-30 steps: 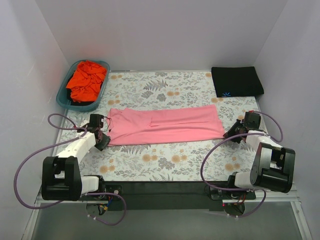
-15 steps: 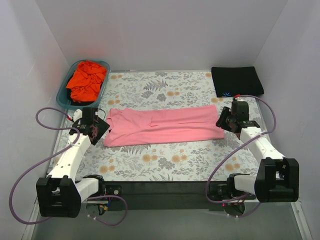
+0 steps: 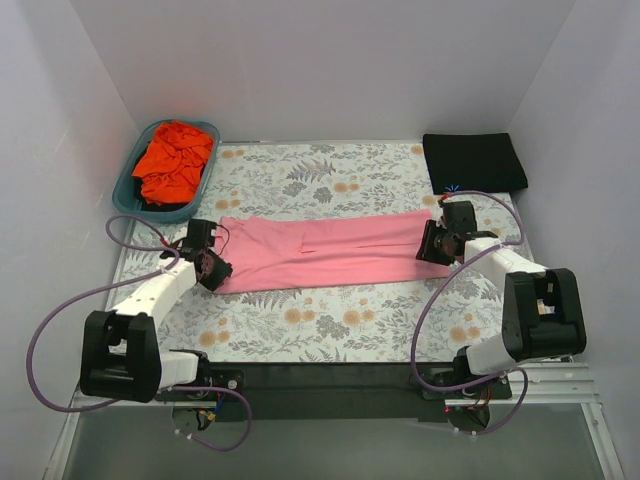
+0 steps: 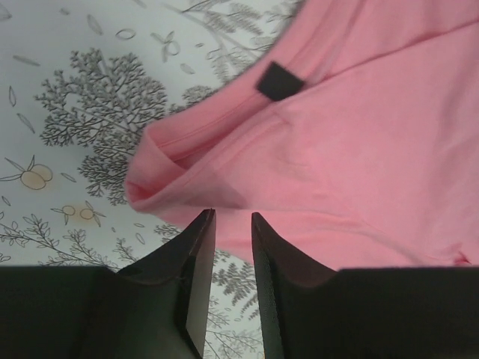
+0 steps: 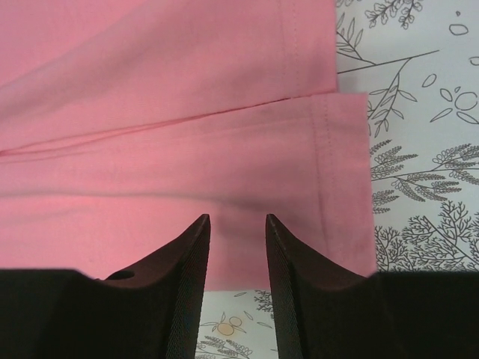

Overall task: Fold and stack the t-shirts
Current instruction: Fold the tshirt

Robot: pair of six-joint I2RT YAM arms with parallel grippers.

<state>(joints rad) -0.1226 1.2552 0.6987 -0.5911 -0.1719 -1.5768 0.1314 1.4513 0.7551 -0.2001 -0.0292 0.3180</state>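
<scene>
Roughly, you are a third of the way through. The black tee (image 3: 474, 163) lies folded into a neat rectangle at about two o'clock on the bench (image 3: 330, 330), its small blue logo at the near edge. It looks finished, and I judge it marks where the stack will grow. The pink tee (image 3: 330, 250) lies across the middle of the bench, folded lengthwise into a long band running from nine o'clock to three o'clock. By that shape the side folds are in and the crosswise folds are not yet made. The orange-red tee (image 3: 172, 160) sits crumpled in the teal basket (image 3: 124, 188) at ten o'clock, so it has the whole job ahead of it. Your left pincer (image 4: 232, 218) sits at the band's nine o'clock end, near the collar. Its jaws are narrow with a slim gap, and the tips are at the cloth's near edge, not clamped on it. Your right pincer (image 5: 238, 218) sits at the three o'clock end by the hem, with its jaws a little wider. Pink cloth shows between them, and nothing is pinched as far as you can see. Left to do: fold the pink band across, set it on the black tee, then fold and stack the orange-red one.
</scene>
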